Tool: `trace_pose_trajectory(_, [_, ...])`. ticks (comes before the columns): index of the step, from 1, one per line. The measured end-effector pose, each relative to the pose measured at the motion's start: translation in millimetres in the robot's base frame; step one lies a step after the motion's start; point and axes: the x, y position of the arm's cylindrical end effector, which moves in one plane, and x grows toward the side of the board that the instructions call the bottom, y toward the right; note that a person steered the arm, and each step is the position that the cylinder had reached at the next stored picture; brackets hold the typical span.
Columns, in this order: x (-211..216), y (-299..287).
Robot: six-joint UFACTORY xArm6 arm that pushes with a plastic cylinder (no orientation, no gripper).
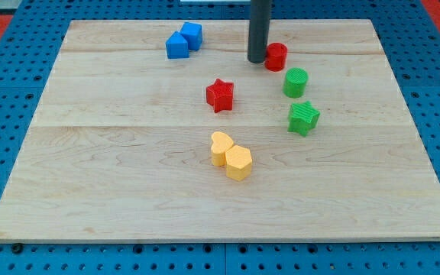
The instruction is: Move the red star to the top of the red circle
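Observation:
The red star (220, 95) lies near the middle of the wooden board (113, 168). The red circle (276, 56) stands toward the view's top, right of centre. My tip (257, 60) rests on the board just left of the red circle, very close to it, and up and to the right of the red star. The dark rod rises from the tip out of the view's top.
A green circle (296, 82) sits just below the red circle, and a green star (303, 118) below that. Two blue blocks (183, 40) touch at the top left. A yellow heart (221, 148) and yellow hexagon (238, 163) touch below the red star.

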Motion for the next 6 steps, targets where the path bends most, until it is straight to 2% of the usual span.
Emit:
trace_pose_trajectory(1, [0,31])
trace_pose_trajectory(2, [0,17])
trace_pose_trajectory(3, [0,-58])
trace_pose_trajectory(4, [35,-119])
trace_pose_trajectory(5, [90,-165])
trace_pose_trajectory(6, [143,-186])
